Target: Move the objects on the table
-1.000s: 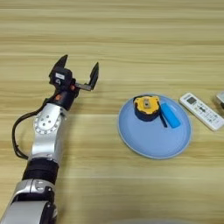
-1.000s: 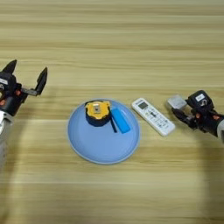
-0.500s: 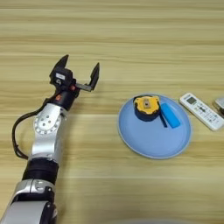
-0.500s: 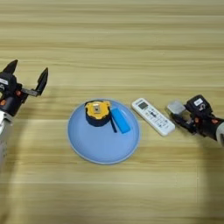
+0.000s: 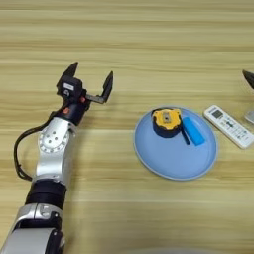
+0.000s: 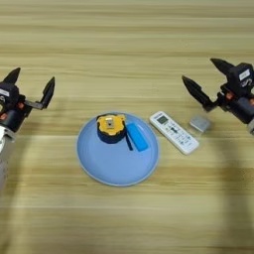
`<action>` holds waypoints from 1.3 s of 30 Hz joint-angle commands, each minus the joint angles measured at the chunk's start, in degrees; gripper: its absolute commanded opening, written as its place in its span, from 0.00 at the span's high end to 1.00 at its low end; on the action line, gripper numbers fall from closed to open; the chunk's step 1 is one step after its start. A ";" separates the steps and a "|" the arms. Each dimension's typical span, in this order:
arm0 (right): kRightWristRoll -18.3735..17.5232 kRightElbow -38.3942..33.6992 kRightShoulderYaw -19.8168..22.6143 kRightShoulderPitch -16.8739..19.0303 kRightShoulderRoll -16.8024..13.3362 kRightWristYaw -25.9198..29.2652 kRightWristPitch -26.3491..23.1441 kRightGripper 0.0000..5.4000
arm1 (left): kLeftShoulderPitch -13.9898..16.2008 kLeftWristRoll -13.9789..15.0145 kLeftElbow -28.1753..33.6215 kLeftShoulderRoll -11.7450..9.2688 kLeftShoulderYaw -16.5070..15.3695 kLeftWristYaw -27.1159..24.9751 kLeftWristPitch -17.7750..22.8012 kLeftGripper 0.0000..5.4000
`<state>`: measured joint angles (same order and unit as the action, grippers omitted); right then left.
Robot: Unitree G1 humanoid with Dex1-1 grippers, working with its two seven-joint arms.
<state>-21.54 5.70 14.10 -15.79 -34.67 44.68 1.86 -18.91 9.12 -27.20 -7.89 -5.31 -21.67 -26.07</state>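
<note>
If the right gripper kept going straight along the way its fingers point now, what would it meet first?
The right gripper, fingers open, points up-left over bare table. Nothing shows in that line; the remote and small grey block lie below it. Height unclear.

The right hand [image 6: 206, 79], which a second ago sat closed low over a small grey block [image 6: 200, 124] beside the remote [image 6: 174, 132], rose and drew back from it, its fingers [image 6: 195, 92] spreading wide, leaving the block alone on the counter [image 6: 127, 44].

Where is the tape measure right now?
The tape measure lies on the blue plate, near its far rim, left of the white remote.
</note>
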 commanded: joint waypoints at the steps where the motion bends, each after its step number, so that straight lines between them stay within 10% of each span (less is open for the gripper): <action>1: -0.81 -7.28 -1.89 2.76 0.16 0.94 -1.96 0.06 | 0.04 -0.48 -0.23 -0.16 0.50 -0.19 -0.56 0.00; 22: 6.18 -0.74 -8.50 8.42 -4.72 6.03 -8.82 0.01 | 0.05 -0.64 -0.26 -0.30 0.81 -0.05 -0.88 0.00; 39: 4.29 -0.80 -9.51 6.58 1.08 5.92 -6.44 0.01 | -0.20 -0.65 -0.62 -0.46 1.13 0.13 -1.07 0.00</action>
<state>-16.35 6.62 4.50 -8.02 -34.24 50.52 -4.74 -18.91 9.05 -27.35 -7.89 -4.27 -21.53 -26.80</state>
